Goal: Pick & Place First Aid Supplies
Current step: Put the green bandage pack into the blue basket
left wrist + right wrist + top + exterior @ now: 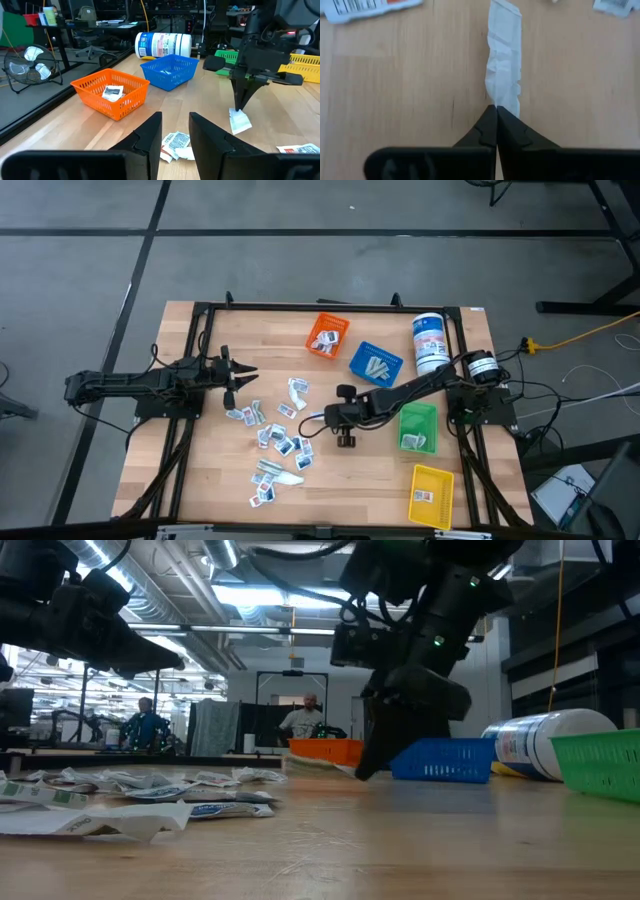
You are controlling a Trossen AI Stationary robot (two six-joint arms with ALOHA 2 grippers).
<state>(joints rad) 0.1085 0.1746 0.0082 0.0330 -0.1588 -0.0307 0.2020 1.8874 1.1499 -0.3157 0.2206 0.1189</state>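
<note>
Many small white packets (277, 442) lie scattered flat on the wooden table left of centre. My right gripper (496, 107) reaches in from the right and points down at the pile's right edge, shut on one crumpled white packet (504, 55); the left wrist view shows it too (240, 121). My left gripper (175, 125) is open and hovers at the pile's left side above a few packets (175, 144), touching nothing. My right gripper pinches the white packet by one narrow end (503, 101) between its two fingertips, coming from above and pointing down. The packet stretches away from the fingers along their line. In the left wrist view its lower part (242, 125) slants down to the tabletop.
An orange bin (327, 335) and a blue bin (375, 363) stand toward the far edge, each with packets inside. A white canister (429, 342) lies on its side at the far right. A green bin (418, 428) and a yellow bin (430, 495) stand at the right. People show in the room beyond.
</note>
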